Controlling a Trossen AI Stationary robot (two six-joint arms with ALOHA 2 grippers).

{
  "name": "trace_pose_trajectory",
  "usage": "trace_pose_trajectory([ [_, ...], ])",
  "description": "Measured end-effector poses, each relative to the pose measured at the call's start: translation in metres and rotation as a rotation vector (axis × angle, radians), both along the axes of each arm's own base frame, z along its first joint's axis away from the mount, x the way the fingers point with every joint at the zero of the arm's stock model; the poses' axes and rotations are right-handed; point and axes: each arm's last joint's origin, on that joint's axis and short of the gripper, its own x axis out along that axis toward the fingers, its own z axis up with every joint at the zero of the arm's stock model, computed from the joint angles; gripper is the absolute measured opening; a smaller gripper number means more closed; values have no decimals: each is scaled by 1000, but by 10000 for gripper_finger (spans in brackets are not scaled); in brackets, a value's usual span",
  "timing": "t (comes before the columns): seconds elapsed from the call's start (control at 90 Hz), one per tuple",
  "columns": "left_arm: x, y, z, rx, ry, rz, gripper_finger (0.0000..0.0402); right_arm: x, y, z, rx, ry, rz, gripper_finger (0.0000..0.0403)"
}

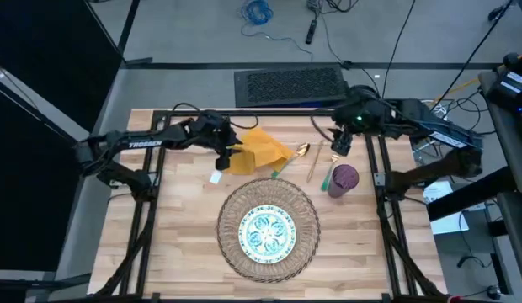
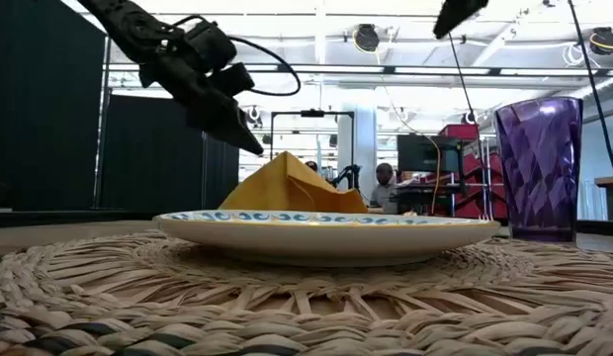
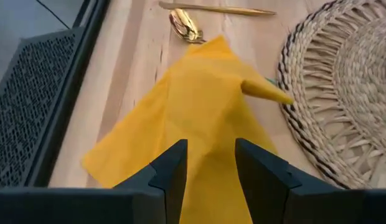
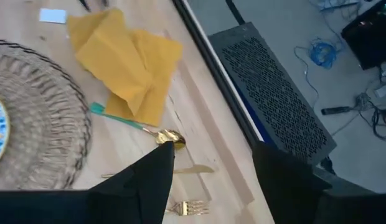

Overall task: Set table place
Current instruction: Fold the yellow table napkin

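On the table (image 1: 181, 244) of light wood planks, the round woven straw mat (image 1: 305, 238) lies near the front edge, midway between the two arm bases. Centred on it sits the small blue-green patterned plate (image 1: 268, 232), flat and with nothing on it in the high view; the low view shows its rim (image 2: 326, 220) level above the weave.

Behind the mat, toward the far edge, the mustard-yellow napkin (image 1: 259, 150) lies loosely folded, its long axis running roughly left to right with one pointed corner toward the mat. The left gripper (image 1: 225, 160) hovers just above the napkin's left end; in the left wrist view its two fingers (image 3: 171, 174) stand apart with yellow cloth showing between them, not pinching it. A small white card (image 1: 215, 178) lies just beside that gripper.

Right of the napkin, a green-handled spoon (image 1: 288, 162) lies on a diagonal, its gold bowl (image 4: 170, 137) pointing to the far edge and its green handle (image 4: 115, 116) touching the napkin. A gold knife (image 1: 313, 162) lies beside it, long axis running front to back. A gold fork (image 4: 185, 208) lies nearby.

The purple cup (image 1: 343, 179) stands upright on the bare wood, just right of the mat; whether anything is inside cannot be told.

The right gripper (image 1: 339, 143) hangs above the cutlery, fingers (image 4: 149, 180) spread and holding nothing.
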Motion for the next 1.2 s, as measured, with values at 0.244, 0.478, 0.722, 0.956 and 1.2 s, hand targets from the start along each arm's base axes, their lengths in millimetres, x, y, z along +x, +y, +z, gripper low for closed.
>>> trace_pose_trajectory([
  [0.244, -1, 0, -1, -2, 10, 6, 121, -27, 3, 7, -25, -146, -27, 203],
  [0.478, 6, 4, -16, -25, 60, 12, 121, -34, 7, 17, -19, -253, 18, 203],
  [0.722, 23, 12, -21, -24, 81, 18, 121, -33, 6, 16, -16, -246, 17, 203],
  [0.956, 34, 9, -30, -45, 131, -8, 116, -33, 6, 16, -13, -244, 15, 203],
  [1.2, 38, -7, -24, 22, 146, -34, 9, -33, 6, 16, -6, -250, 7, 203],
])
